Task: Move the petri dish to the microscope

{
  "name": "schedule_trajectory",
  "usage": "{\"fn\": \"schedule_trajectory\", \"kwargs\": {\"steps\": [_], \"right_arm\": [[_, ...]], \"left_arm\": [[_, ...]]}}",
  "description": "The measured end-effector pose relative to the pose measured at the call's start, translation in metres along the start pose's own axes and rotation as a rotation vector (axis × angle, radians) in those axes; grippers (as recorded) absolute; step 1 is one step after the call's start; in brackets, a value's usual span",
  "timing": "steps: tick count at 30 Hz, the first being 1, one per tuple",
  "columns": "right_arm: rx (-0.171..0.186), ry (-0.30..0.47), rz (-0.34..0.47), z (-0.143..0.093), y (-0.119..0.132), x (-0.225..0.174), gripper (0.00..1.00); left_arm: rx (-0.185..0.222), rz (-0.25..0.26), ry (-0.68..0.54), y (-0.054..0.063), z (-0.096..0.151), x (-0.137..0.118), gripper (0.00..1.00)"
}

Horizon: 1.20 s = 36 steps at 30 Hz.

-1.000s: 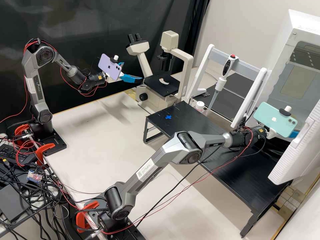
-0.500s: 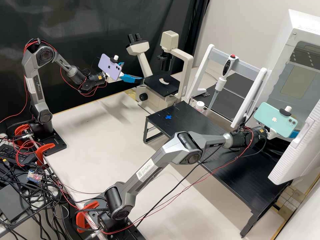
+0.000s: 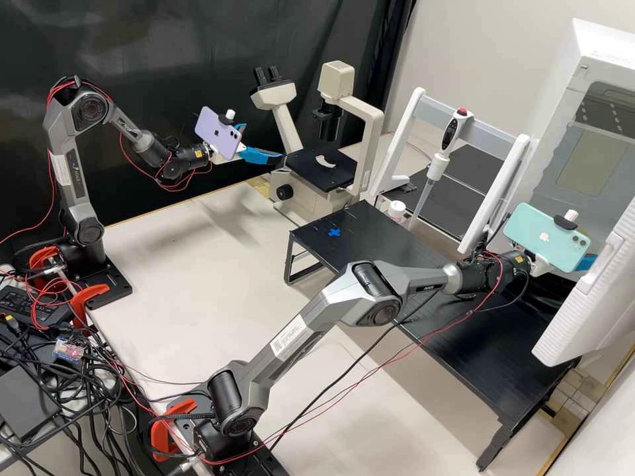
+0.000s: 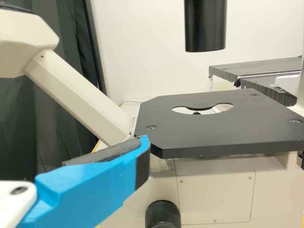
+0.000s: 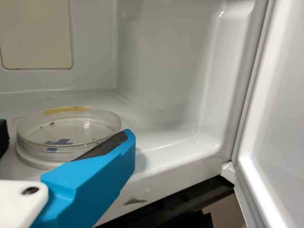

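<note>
My left gripper is held open beside the microscope in the high view. In the left wrist view the same gripper has one blue finger near the corner of the black stage. My right gripper is at the mouth of the white chamber, partly hidden by its door and the phone. In the right wrist view this gripper stands open around the clear petri dish, one finger overlapping its near edge. The dish rests on the chamber floor; whether a finger touches it, I cannot tell.
The chamber door hangs beside the right gripper. A white rack holding a pipette and a small white-capped bottle stand between chamber and microscope. The low black table lies under the right arm.
The right gripper has shifted very slightly to the right in the high view, farther into the chamber. The left arm has kept still.
</note>
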Motion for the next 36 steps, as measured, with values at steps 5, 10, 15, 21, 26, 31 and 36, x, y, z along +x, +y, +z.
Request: {"fn": "schedule_trajectory", "kwargs": {"steps": [5, 10, 15, 21, 26, 31, 36], "right_arm": [[-0.011, -0.003, 0.001, 0.002, 0.001, 0.000, 0.00], [-0.011, -0.003, 0.001, 0.002, 0.001, 0.000, 0.00], [-0.002, -0.003, 0.001, 0.002, 0.001, 0.000, 0.00], [-0.002, -0.003, 0.001, 0.002, 0.002, 0.000, 0.00], [-0.002, -0.006, 0.004, 0.004, 0.003, -0.001, 0.00], [-0.002, -0.014, 0.011, 0.008, 0.007, -0.001, 0.00], [-0.018, -0.022, 0.022, 0.009, 0.015, -0.004, 0.00]], "left_arm": [[0.000, 0.000, 0.000, 0.000, 0.000, 0.000, 1.00], [0.000, 0.000, 0.000, 0.000, 0.000, 0.000, 1.00], [0.000, 0.000, 0.000, 0.000, 0.000, 0.000, 1.00], [0.000, 0.000, 0.000, 0.000, 0.000, 0.000, 1.00], [0.000, 0.000, 0.000, 0.000, 0.000, 0.000, 1.00], [0.000, 0.000, 0.000, 0.000, 0.000, 0.000, 1.00], [0.000, 0.000, 0.000, 0.000, 0.000, 0.000, 1.00]]}}
